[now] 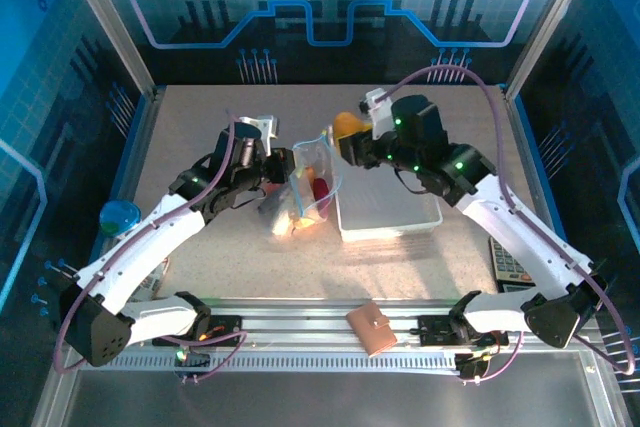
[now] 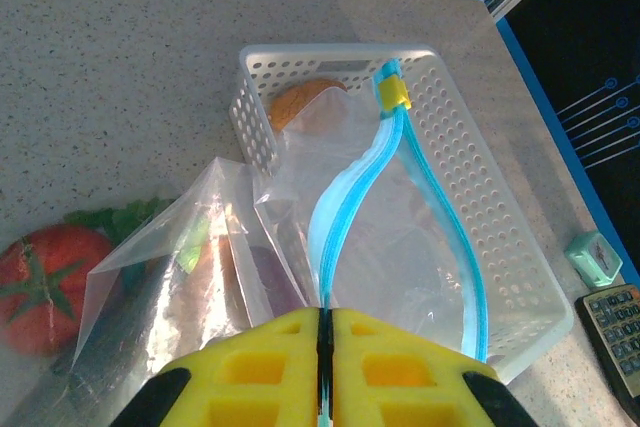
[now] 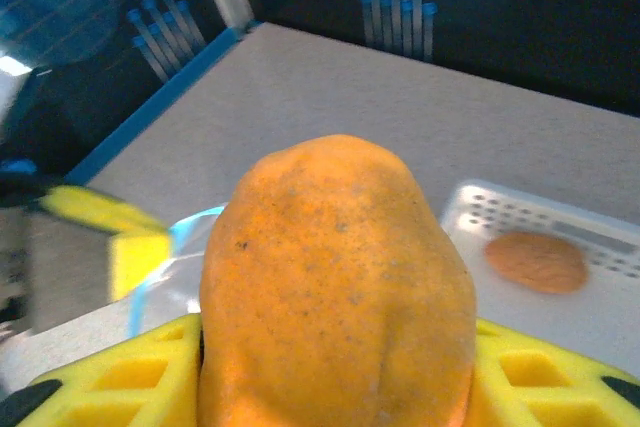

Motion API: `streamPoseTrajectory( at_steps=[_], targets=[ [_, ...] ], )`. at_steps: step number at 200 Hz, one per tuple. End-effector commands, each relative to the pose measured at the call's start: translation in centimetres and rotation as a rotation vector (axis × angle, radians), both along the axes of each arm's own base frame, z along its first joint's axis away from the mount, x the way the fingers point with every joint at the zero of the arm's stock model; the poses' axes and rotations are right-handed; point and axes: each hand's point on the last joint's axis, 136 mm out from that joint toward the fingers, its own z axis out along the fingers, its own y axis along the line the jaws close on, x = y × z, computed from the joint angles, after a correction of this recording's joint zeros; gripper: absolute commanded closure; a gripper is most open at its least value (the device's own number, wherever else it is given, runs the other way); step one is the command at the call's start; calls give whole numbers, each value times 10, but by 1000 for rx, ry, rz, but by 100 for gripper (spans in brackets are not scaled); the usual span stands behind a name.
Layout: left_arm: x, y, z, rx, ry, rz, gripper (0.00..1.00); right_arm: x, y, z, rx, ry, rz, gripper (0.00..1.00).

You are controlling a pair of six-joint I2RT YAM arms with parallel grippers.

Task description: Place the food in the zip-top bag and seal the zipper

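The step in hand is loading: one more piece of food is about to go into the open bag. The left gripper (image 2: 323,337) is clenched on the zipper (image 2: 320,237), pinching the light-blue strip at bottom centre of the left wrist view. This holds the mouth of the zip-top bag (image 2: 225,217) open as a long loop, with a yellow slider (image 2: 393,93) at its far end, upper centre of the frame. Behind the bag in that view stands the white perforated basket (image 2: 450,137), and a tan round piece (image 2: 300,102) lies in it near the top. Dark and reddish shapes show through the film. A red toy tomato (image 2: 50,272) sits at lower left, and I cannot tell whether it is inside the plastic or beside it. The right gripper (image 3: 335,387) grasps an orange toy fruit (image 3: 335,267) between its yellow fingers. In the top view the fruit hangs near the centre of the frame, just right of the bag's mouth. The next move, I judge, calls for carrying the fruit over the blue loop. It then has to be lowered between the two zipper tracks without pushing them shut, and only then let go. The tan piece in the basket is not yet bagged, and sealing comes last.
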Motion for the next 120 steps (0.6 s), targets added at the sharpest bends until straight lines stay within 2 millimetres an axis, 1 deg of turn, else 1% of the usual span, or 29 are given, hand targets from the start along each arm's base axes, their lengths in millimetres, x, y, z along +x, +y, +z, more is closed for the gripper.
streamPoseTrajectory(
  at_steps=[1,30,57,73,89,109,120],
  targets=[
    [4,0,12,-23,-19,2,89,-10,24,-30,-30,52,60,65],
    [4,-3,15,-34,-19,-6,89,-12,50,-57,-67,89,86,65],
    [3,-3,16,-37,-17,-9,89,-8,65,-73,-104,110,98,65],
    [3,-3,16,-35,-18,-10,89,-5,71,-81,-125,124,98,65],
    [3,-3,17,-36,-21,-9,89,-1,74,-94,-158,148,93,64],
    [3,-3,18,-37,-24,-10,89,1,78,-110,-186,177,91,61],
    [2,-3,19,-37,-25,-12,89,3,80,-115,-194,189,92,59]
  ],
)
